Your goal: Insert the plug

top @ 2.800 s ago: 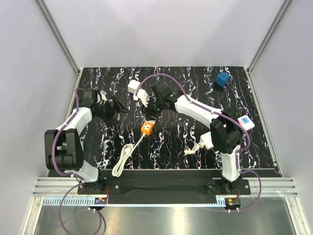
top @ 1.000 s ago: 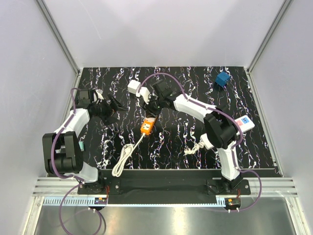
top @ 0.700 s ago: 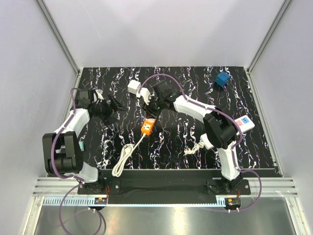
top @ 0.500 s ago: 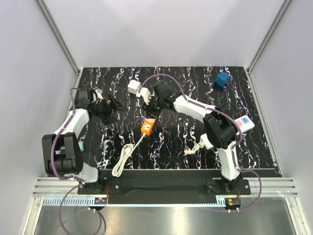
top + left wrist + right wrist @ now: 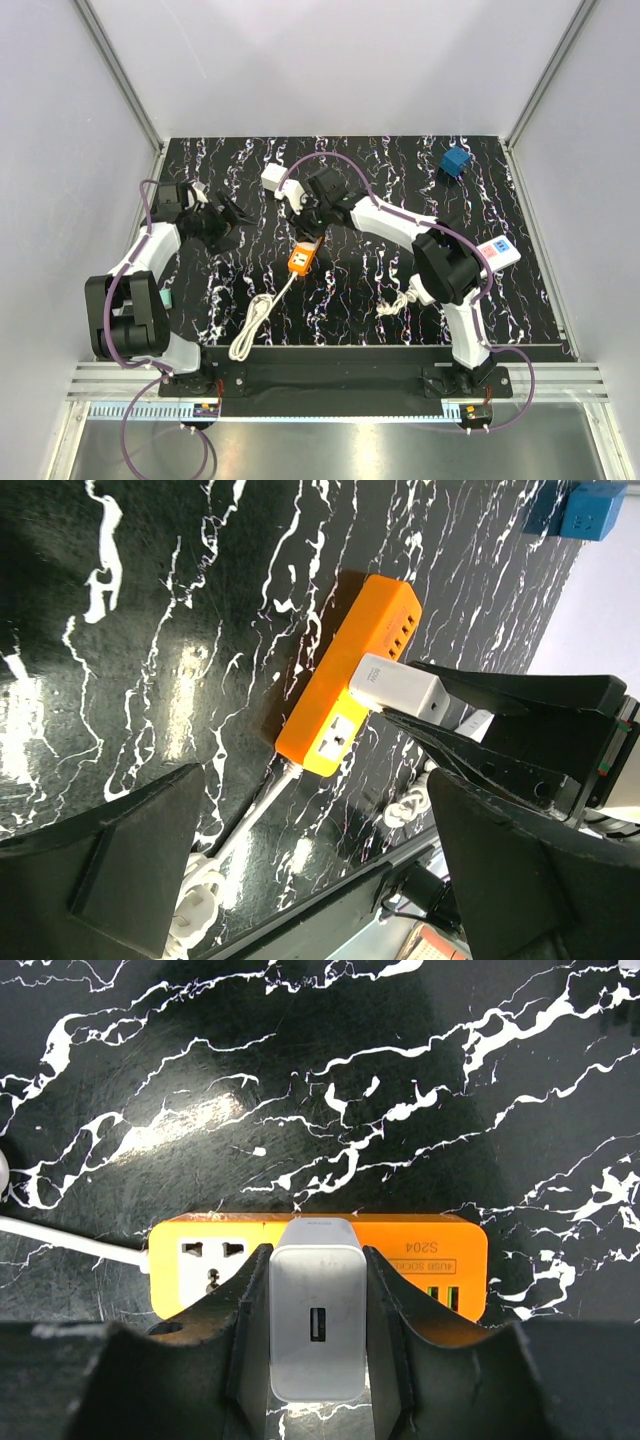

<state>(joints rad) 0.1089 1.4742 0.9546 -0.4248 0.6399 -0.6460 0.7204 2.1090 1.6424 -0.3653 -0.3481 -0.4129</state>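
The blue plug (image 5: 456,161) sits alone on the table at the far right, away from both grippers; it also shows in the left wrist view (image 5: 585,505). My right gripper (image 5: 318,1345) is shut on a white USB adapter (image 5: 318,1330) and holds it against the middle of an orange power strip (image 5: 430,1260). I cannot tell whether it is fully seated. In the top view the right gripper (image 5: 310,234) is over the strip (image 5: 303,259). My left gripper (image 5: 236,215) is open and empty, to the left of the strip.
A white cube adapter (image 5: 273,176) lies beyond the right wrist. The strip's white cable (image 5: 255,318) coils toward the near edge. A white power strip (image 5: 497,250) lies at the right by the right arm, with a knotted white cord (image 5: 395,300) near it.
The right arm has lowered slightly while keeping the white adapter at the orange strip. The left gripper has drawn back a little to the left. The blue plug has not moved.
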